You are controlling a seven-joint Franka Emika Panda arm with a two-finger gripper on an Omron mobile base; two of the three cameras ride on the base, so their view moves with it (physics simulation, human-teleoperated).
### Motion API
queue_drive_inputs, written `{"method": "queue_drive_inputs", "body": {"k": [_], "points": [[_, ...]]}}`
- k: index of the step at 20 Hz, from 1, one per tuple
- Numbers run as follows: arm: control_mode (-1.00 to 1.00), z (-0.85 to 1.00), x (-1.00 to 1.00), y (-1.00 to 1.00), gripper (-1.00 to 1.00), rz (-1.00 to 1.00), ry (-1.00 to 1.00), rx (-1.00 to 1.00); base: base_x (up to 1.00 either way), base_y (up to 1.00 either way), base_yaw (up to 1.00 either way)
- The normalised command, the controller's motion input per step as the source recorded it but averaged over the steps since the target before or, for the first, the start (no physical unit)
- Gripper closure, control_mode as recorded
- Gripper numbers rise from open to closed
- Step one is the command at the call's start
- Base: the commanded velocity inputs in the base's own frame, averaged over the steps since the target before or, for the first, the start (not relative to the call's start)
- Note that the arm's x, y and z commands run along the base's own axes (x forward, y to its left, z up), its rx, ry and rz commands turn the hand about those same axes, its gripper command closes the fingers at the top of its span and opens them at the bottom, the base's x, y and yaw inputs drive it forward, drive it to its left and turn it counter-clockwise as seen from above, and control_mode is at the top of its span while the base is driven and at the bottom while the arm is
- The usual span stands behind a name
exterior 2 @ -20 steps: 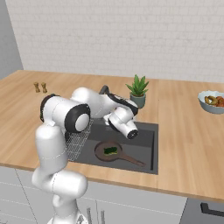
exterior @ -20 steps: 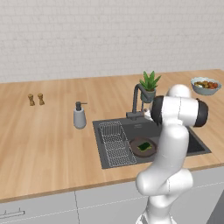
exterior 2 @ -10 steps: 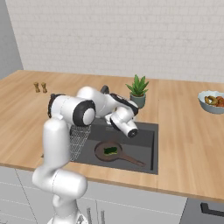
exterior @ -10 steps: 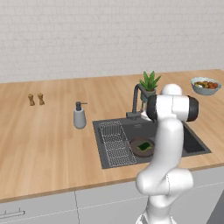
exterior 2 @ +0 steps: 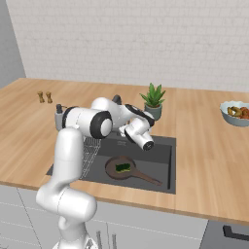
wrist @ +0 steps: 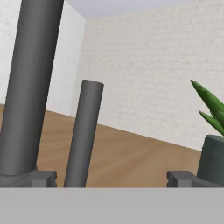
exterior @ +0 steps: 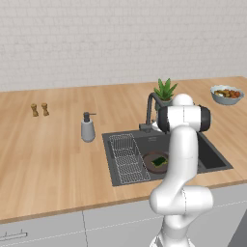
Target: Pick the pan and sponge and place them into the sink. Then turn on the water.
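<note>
Gripper point(wrist: 111, 179) spread wide, holding nothing; its two dark fingertips point(wrist: 41, 178) rise at the bottom of the hand view, well apart. Just ahead of them stand two dark grey posts of the tap point(wrist: 83, 135): a thick one at the left, a thinner one nearer the middle. The thinner of the two is the lever. The potted plant point(wrist: 213, 144) stands to the right of the fingers.

Pan point(exterior 2: 127, 169) lies in the sink point(exterior 2: 160, 160), handle pointing toward the front right corner. Sponge point(exterior 2: 122, 168) rests inside the pan. Wire rack point(exterior: 126, 157) takes the left end of the basin. No stream from the tap; water not yet on.

Judged step: reaching for the tap lever.

Risks:
- Fingers pass beside the thin post rather than against it; lever does not move.
- Hand pushes the thick spout instead; nothing turns on.
- Wide jaws or wrist brush the plant pot, close at the right, and tip it.
- Soap bottle point(exterior: 87, 128) sits well clear on the counter point(exterior: 48, 159); no concern.
</note>
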Motion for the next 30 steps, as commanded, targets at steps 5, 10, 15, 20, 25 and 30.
{"method": "queue_drive_inputs", "body": {"k": [5, 10, 15, 20, 25, 30], "points": [[-1.0, -0.13, 0.41, 0.0, -1.0, 0.0, 0.0, 0.0, 0.0, 0.0, 0.0], [-1.0, -0.09, 0.37, 0.0, 1.0, 0.0, 0.0, 0.01, 0.0, 0.0, 0.0], [-1.0, -0.08, 0.13, -0.16, 1.0, 0.0, 0.0, 0.06, 0.0, 0.0, 0.0], [-1.0, -0.11, 0.0, -0.5, 1.0, -0.05, 0.0, 0.12, 0.0, 0.0, 0.0], [-1.0, -0.11, 0.0, -0.72, 1.0, -0.13, 0.0, 0.15, 0.0, 0.0, 0.0], [-1.0, -0.19, 0.0, -0.83, 1.0, -0.31, 0.0, 0.14, 0.0, 0.0, 0.0]]}}
